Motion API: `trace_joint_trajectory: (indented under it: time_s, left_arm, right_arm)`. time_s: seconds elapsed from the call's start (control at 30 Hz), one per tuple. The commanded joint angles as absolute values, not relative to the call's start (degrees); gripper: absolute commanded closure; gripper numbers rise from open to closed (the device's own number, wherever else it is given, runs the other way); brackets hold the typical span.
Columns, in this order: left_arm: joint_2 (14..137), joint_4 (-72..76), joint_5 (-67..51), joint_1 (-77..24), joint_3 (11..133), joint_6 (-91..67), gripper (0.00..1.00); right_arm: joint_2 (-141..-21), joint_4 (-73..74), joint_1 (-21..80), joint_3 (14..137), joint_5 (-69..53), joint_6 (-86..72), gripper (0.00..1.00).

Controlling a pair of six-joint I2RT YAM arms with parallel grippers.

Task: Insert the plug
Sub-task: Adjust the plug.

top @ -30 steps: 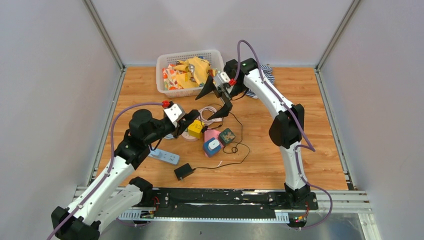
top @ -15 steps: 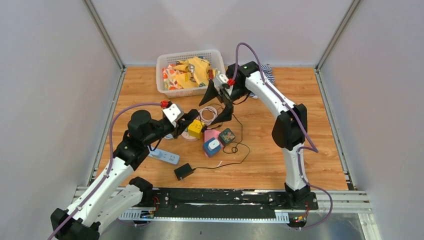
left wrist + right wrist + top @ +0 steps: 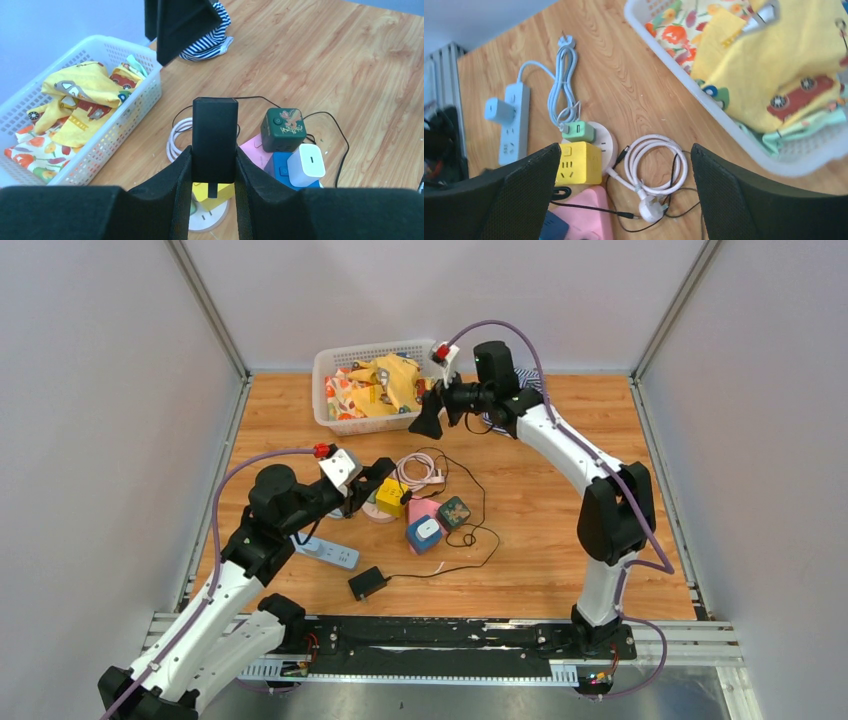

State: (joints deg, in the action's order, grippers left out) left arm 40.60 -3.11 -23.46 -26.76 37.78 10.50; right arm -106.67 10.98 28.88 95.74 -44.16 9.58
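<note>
Between the fingers of the left gripper (image 3: 214,150): a pinched black plug (image 3: 215,125).
The yellow cube socket (image 3: 213,190) lies well below the tips; lower straight, plug kept square. The right gripper (image 3: 625,150) is spread, empty.

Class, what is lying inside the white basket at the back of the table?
The white basket holds crumpled cloth: a yellow car-print piece on top, an orange-flowered piece beside it. Whatever lies beneath them is covered.
</note>
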Motion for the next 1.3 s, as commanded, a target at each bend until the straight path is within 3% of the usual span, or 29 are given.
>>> trace_joint_trajectory:
  time_s: [0.0, 0.07, 0.2, 0.33, 0.63, 0.83, 1.27]
  left_arm:
    - [39.68, -1.37, -21.25, -27.07, 36.45, 10.65, 1.0]
    - [39.65, -0.82, -20.38, -27.06, 36.38, 10.29, 1.0]
    - [39.82, -0.78, -18.6, -27.06, 36.34, 10.4, 1.0]
    - [39.65, -0.78, -16.72, -27.03, 35.57, 9.91, 1.0]
    - [40.11, -0.71, -12.68, -27.04, 35.26, 9.87, 1.0]
    - [40.22, -0.74, -11.82, -27.07, 35.06, 10.24, 1.0]
    - [40.43, -0.71, -12.5, -27.02, 34.94, 10.11, 1.0]
  right_arm:
    - [-102.6, -2.45, 27.89, 89.78, -33.8, -22.14, 0.0]
    - [-100.82, -12.74, 26.55, 83.54, -37.51, -32.17, 0.0]
    - [-102.32, -52.57, 22.92, 68.87, -44.12, -57.87, 0.0]
    - [-101.72, -38.03, 23.13, 71.55, -42.76, -52.18, 0.04]
    - [-97.66, -29.32, 31.28, 72.59, -41.68, -46.1, 0.39]
    - [-95.11, -26.11, 36.45, 72.68, -40.56, -46.69, 0.44]
    - [-94.9, -20.32, 42.31, 74.08, -40.25, -46.22, 0.44]
